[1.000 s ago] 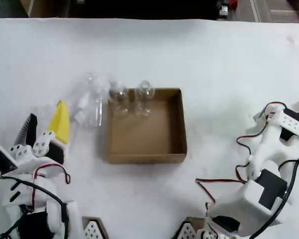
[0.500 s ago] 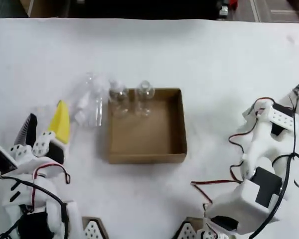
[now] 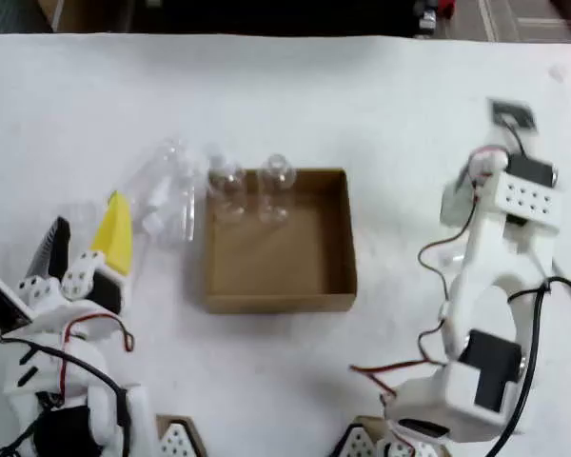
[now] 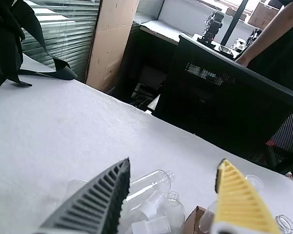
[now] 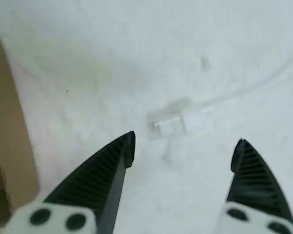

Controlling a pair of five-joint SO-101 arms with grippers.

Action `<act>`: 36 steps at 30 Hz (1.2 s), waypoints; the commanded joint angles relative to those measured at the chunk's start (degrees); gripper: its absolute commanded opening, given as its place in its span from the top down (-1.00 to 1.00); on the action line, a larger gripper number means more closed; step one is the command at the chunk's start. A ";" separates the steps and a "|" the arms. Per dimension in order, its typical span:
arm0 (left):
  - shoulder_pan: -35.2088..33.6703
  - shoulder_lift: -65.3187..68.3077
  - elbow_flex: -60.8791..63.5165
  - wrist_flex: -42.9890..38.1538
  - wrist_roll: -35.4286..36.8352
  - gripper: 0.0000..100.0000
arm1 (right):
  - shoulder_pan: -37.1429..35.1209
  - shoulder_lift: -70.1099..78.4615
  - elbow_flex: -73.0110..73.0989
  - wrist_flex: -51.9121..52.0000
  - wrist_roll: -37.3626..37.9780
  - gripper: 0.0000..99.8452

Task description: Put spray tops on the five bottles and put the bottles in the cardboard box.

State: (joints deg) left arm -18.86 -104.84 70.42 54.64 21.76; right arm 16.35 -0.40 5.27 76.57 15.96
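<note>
While right fingers (image 5: 103,178) gape, spray top (image 5: 172,125) lies between, just beyond tips.

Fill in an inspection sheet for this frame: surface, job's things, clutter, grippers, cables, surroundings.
Surface: white table cover, flat.
Job's things: cardboard box open; two upright bottles at its far edge, lying bottles beside it; one spray top on the table.
Clutter: nothing seen.
Grippers: left gripper open, empty; right gripper open above the spray top.
Cables: red wires run along both arms.
Surroundings: black mesh chair behind the table.
</note>
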 commanded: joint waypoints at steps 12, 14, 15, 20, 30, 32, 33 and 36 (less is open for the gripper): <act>-0.13 0.04 -0.35 -1.58 0.18 0.46 | 4.88 -3.30 0.44 5.85 82.55 0.43; -0.04 0.04 -0.35 -1.58 0.18 0.46 | 6.37 -0.84 0.26 5.58 85.45 0.43; -0.04 0.04 -0.35 -1.58 0.18 0.46 | 6.81 0.66 -0.09 5.05 85.80 0.43; -0.04 0.04 -0.35 -1.58 0.18 0.46 | 7.96 10.42 -3.96 3.65 85.71 0.43; -0.04 0.04 -0.44 -1.58 0.18 0.46 | 7.08 21.41 -10.73 3.74 85.98 0.43; -0.04 0.04 -0.44 -1.58 0.18 0.46 | 6.46 23.78 -11.78 3.74 85.98 0.43; -0.04 0.04 -0.44 -1.58 0.18 0.46 | 6.37 24.75 -12.13 3.74 85.98 0.43; -0.04 0.04 -0.44 -1.58 0.18 0.46 | 6.11 27.21 -13.36 3.82 85.63 0.43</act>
State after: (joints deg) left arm -18.86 -104.84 70.42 54.64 21.76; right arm 23.30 25.63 -4.66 80.62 100.97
